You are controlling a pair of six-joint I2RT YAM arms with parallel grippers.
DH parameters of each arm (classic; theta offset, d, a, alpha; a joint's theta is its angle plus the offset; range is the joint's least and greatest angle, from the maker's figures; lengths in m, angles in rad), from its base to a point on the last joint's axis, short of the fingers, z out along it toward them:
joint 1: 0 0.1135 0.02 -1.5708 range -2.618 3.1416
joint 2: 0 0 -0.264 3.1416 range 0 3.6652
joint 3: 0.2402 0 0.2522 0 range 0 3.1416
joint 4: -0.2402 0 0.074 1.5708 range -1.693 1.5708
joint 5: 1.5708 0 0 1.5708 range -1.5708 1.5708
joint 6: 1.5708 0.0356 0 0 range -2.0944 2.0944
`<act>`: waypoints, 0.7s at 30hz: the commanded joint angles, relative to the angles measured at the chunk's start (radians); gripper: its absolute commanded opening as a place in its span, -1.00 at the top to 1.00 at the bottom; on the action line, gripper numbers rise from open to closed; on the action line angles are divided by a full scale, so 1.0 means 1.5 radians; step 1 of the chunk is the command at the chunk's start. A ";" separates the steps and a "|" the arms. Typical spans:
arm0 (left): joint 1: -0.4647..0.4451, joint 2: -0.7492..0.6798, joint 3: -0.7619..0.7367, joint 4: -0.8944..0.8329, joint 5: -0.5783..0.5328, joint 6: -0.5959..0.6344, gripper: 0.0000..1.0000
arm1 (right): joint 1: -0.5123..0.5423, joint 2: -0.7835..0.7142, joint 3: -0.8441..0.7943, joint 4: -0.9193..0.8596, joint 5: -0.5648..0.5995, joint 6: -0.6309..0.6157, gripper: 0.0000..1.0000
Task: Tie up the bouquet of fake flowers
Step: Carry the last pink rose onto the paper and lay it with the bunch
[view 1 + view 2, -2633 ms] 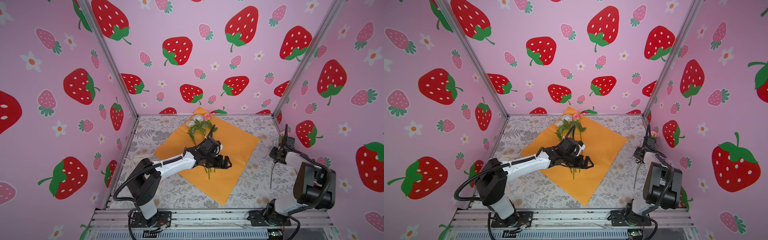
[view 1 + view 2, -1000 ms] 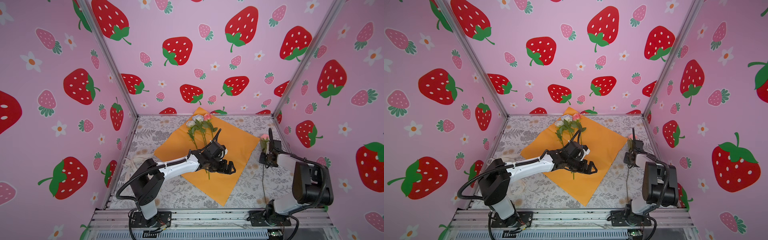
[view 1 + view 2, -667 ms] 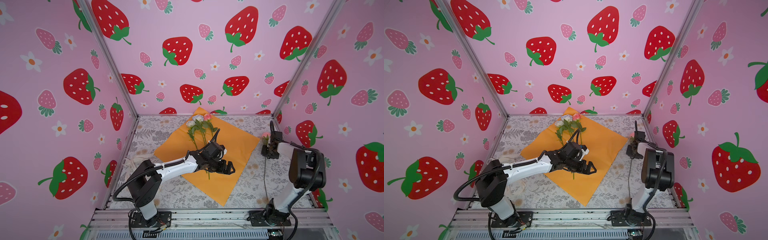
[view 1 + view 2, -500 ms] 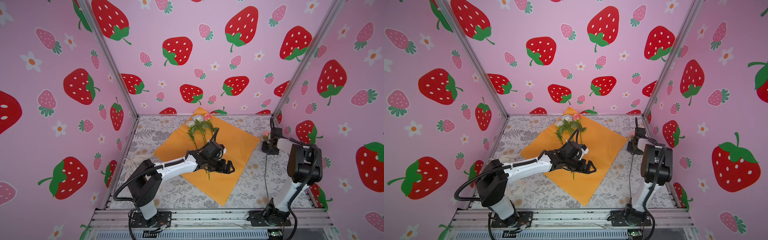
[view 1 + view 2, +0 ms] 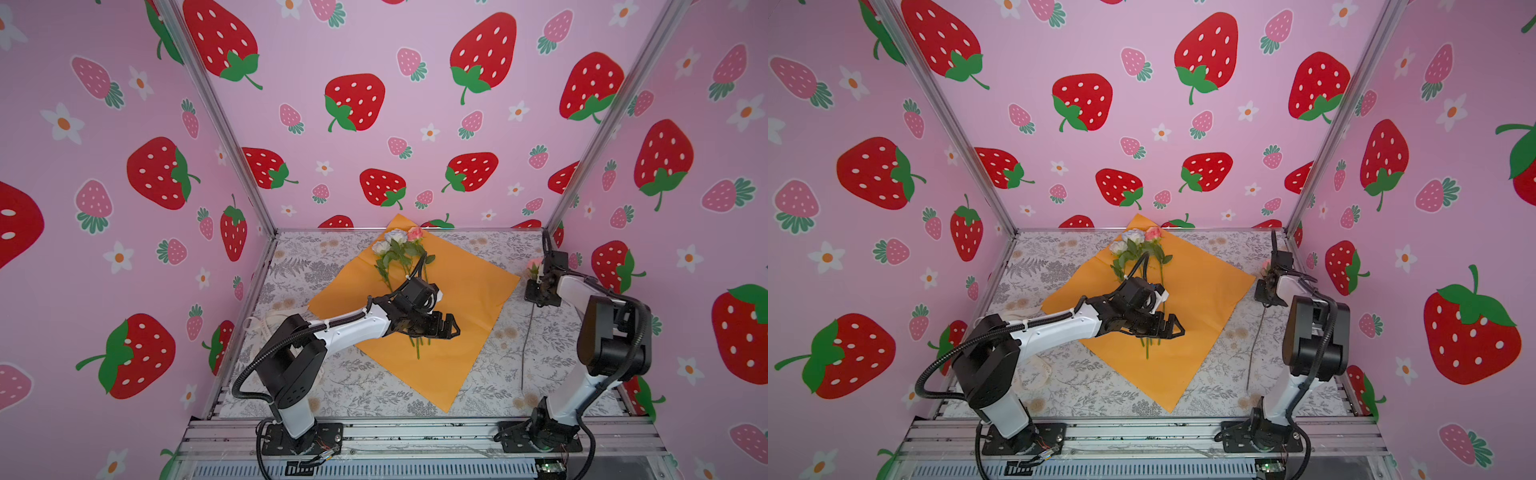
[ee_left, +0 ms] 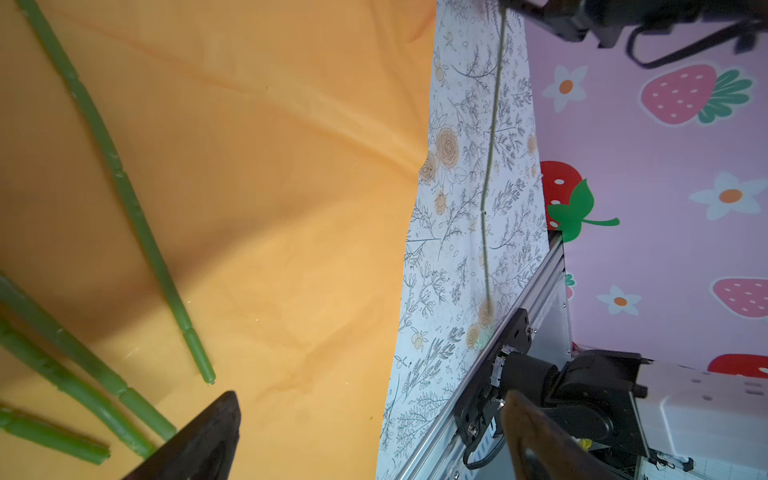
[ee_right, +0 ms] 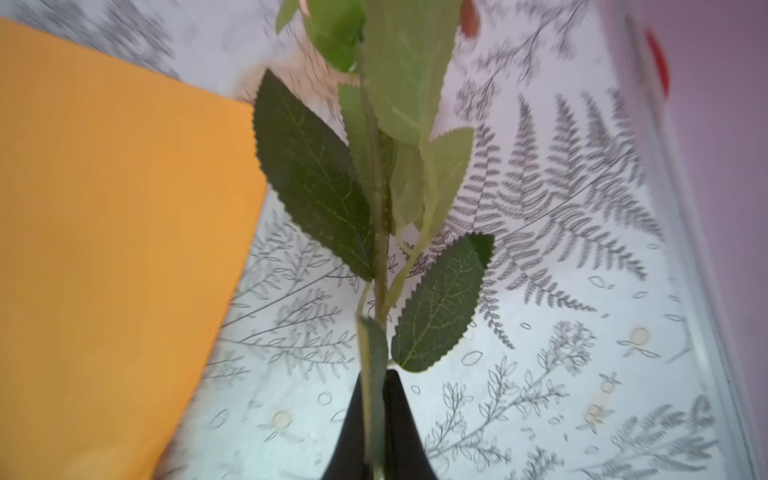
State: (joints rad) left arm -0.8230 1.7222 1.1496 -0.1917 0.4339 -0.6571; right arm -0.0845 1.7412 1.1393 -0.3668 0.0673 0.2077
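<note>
Step in hand: assembling the bouquet of fake flowers (image 5: 398,248); no tying has begun. Four roses lie on the orange wrapping paper (image 5: 469,286), and their cut stem ends (image 6: 124,195) fan out directly beneath and just ahead of the left gripper (image 5: 448,329). That gripper hovers over the stem ends with its jaws spread fully and nothing between them. In the left wrist view one dark finger (image 6: 199,436) sits just beside the nearest stem end. The right gripper (image 7: 374,399) is clenched on the stem of a fifth rose (image 5: 534,264), well apart from the other four and off the paper. Its leaves and pink head project beyond the fingertips, and the long bare stem trails away behind the jaws over the floral table cover (image 5: 374,386). A pale strip (image 5: 268,322) far behind the left jaws, beside that arm, is probably the ribbon, but it is too small to confirm. The next move calls for the right gripper to carry the fifth rose across onto the paper. It should lay it alongside the others, head at the same end, stem end brought under the left jaws, before letting go. The trailing stem is long and thin, so it is likely to swing; a slow, low transfer is advisable. Only with all five stems gathered can the left jaws close on the bundle for wrapping and tying.
</note>
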 commanded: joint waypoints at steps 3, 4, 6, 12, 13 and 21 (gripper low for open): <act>0.015 -0.057 -0.035 0.014 -0.034 -0.011 -0.98 | 0.045 -0.100 0.032 -0.007 -0.099 0.037 0.90; 0.018 -0.068 -0.041 0.010 -0.049 -0.010 -0.99 | 0.062 -0.105 0.039 -0.005 -0.122 0.046 0.90; 0.030 -0.102 -0.067 0.009 -0.079 -0.015 -0.99 | 0.100 -0.103 0.064 -0.005 -0.169 0.088 0.89; 0.111 -0.251 -0.177 -0.013 -0.155 -0.045 -0.99 | 0.255 -0.040 0.125 0.093 -0.244 0.175 0.88; 0.125 -0.281 -0.194 -0.023 -0.170 -0.049 -0.99 | 0.278 -0.020 0.148 0.094 -0.240 0.179 0.87; 0.242 -0.514 -0.323 -0.103 -0.226 -0.082 -0.98 | 0.409 0.211 0.400 0.053 -0.222 0.174 0.83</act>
State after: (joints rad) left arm -0.4911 1.0168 0.7086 -0.2741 0.1493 -0.7444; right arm 0.5049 1.9720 1.6451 -0.2649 -0.2684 0.4515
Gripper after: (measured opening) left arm 0.993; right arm 0.082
